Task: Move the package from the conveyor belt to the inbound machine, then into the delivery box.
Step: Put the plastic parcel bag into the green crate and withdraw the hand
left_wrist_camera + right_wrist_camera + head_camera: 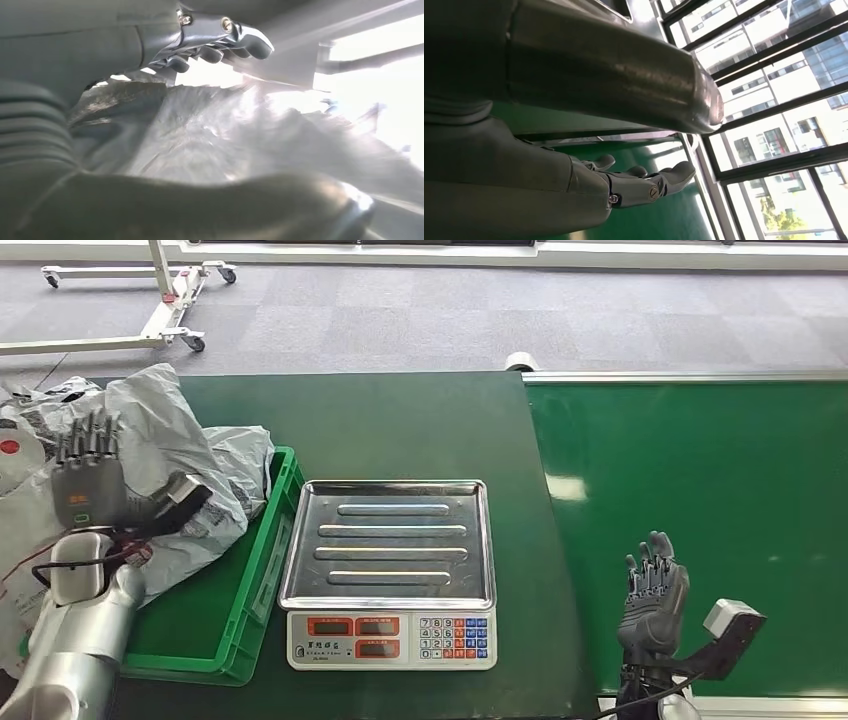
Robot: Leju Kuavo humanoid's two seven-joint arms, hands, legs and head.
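The grey package lies left of the scale, draped over the green delivery box. The left robot hand hovers directly above it, fingers spread, empty; the right robot hand hangs open, well apart over the conveyor belt.

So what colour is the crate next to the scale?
Green; the crate shows best in the head view.

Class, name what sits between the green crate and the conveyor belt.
In the head view, the scale with its bare steel tray stands between the green crate and the conveyor belt.
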